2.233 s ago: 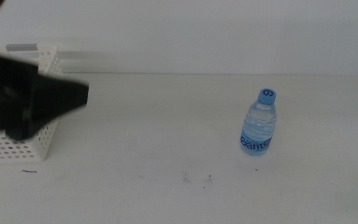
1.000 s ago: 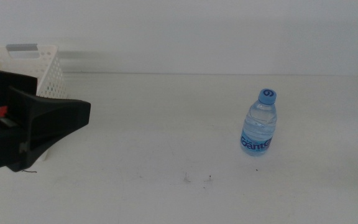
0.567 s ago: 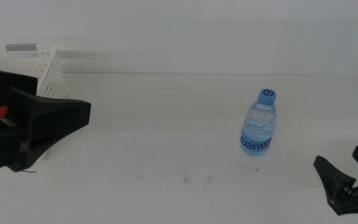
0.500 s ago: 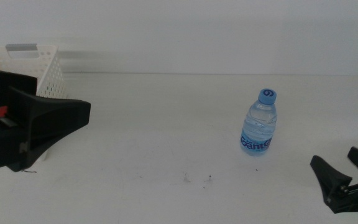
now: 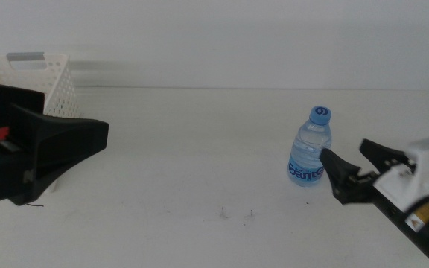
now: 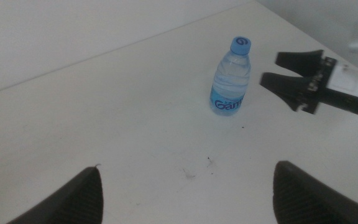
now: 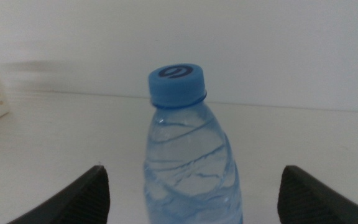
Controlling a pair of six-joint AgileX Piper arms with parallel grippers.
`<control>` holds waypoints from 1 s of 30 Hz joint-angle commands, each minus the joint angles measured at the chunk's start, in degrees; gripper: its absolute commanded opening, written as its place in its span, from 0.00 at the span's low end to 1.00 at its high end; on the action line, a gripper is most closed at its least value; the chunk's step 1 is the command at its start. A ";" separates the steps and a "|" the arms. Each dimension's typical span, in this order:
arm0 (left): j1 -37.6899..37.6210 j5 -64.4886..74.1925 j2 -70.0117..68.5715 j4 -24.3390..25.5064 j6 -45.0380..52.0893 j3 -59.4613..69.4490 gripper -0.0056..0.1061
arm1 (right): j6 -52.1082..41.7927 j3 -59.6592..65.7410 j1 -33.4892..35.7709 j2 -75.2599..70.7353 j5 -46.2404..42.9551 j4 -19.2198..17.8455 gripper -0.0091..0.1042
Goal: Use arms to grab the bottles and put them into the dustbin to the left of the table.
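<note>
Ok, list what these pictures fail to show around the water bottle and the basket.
- Dustbin contents: middle view, left claw blocks most of it.
- Water bottle base: right wrist view, cut off by the edge.
- Right claw contact with the bottle: not yet closed on it, gap unclear.

Table (image 5: pixel 199 149): large, plain white, flat top, running back to a white wall; matte surface.

Water bottle (image 5: pixel 309 147): clear plastic, blue cap, blue label band low on the body. Stands upright on the table, just ahead of the right gripper (image 5: pixel 358 165), whose jaws are spread apart with their tips close beside the bottle's lower half. Well apart from the left gripper (image 6: pixel 185 186), far across the tabletop.

Dustbin (image 5: pixel 56 93): white perforated basket, grey handle strip on its far rim. Sits immediately behind the left gripper and is largely hidden by it.

Dark specks (image 5: pixel 236 214): a few small marks on the bare surface, between the two grippers.
</note>
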 commanded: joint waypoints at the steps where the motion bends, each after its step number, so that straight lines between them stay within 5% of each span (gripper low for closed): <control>1: -0.21 -0.71 -0.11 0.00 -0.08 -0.03 0.89 | -0.88 -3.14 0.19 3.12 0.92 0.48 0.85; 14: -0.21 -0.71 -0.11 0.00 -0.08 -0.03 0.89 | -2.37 -20.25 2.40 17.10 10.78 -3.01 0.78; 16: -0.21 -0.71 -0.11 0.00 -0.08 -0.03 0.89 | -3.77 -22.05 3.20 17.93 13.93 -4.37 0.57; 19: -0.21 -0.79 -0.11 0.00 -0.22 -0.03 0.89 | -4.64 -25.51 5.24 17.82 19.39 -4.18 0.07; 30: -0.21 -0.90 -0.11 0.00 -0.06 -0.03 0.89 | -3.21 -58.49 18.57 25.84 36.88 -4.51 0.08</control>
